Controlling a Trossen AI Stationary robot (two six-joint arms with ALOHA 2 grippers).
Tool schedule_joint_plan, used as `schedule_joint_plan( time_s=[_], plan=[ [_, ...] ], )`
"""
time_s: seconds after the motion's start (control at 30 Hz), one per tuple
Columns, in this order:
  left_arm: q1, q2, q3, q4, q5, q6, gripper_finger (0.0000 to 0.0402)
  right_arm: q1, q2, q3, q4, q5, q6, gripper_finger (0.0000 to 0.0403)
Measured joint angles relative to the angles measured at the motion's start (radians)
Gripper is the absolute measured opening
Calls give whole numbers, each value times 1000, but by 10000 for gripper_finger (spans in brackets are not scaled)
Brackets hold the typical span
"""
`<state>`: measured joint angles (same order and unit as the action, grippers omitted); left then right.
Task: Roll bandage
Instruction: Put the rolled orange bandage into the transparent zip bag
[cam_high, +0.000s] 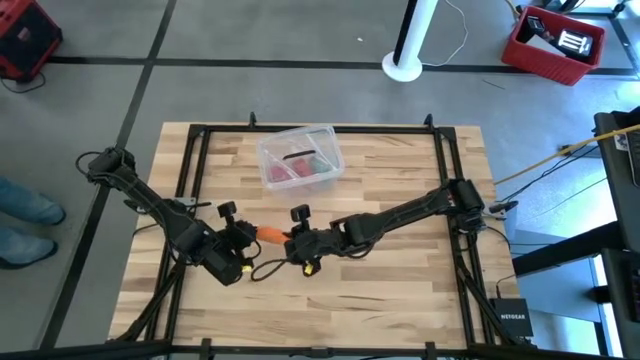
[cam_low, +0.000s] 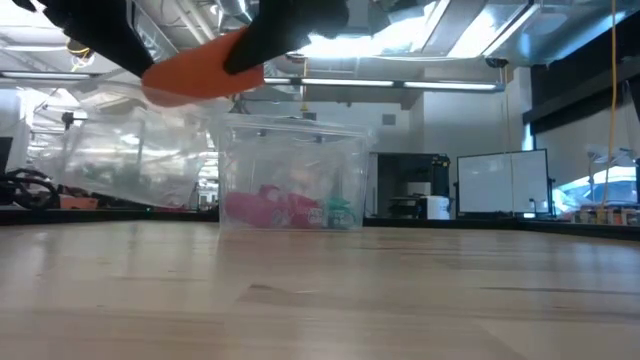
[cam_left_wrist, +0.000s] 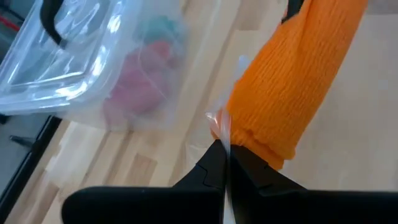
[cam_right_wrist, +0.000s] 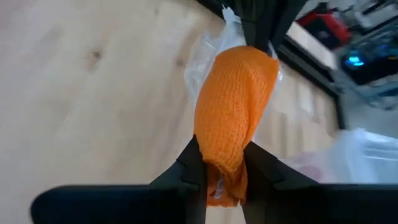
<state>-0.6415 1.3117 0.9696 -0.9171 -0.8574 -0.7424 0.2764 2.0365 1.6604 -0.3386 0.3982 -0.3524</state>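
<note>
Just below the high view's centre, above the surface (cam_high: 400, 290), the bandage (cam_high: 270, 235) hangs between both end effectors: the right end effector (cam_right_wrist: 222, 163) clamps one end, while the closed left end effector (cam_left_wrist: 225, 163) pinches the clear wrapper (cam_left_wrist: 225, 127) at its other end.

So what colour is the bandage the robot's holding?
Bright orange, with a fine knitted weave. The bandage shows best in the right wrist view.

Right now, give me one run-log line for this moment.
bandage: held off table between both claws | left claw: shut on wrapper end | right claw: shut on bandage | box: behind
</note>
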Motion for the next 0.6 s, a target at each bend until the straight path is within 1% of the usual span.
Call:
schedule_joint_plan(
  time_s=[0.1, 0.3, 0.43, 0.6],
  plan=[
    [2, 0, -2, 35, 3, 20, 0, -2, 14, 0, 6, -24, 32, 60],
    [2, 0, -2, 57, -10, 11, 0, -1, 32, 0, 8, -28, 43, 60],
    [15, 1, 5, 104, -25, 7, 0, -5, 51, 2, -22, -93, 38, 60],
    [41, 1, 1, 130, -22, 45, 0, -8, 62, 2, -14, -65, 35, 60]
  ],
)
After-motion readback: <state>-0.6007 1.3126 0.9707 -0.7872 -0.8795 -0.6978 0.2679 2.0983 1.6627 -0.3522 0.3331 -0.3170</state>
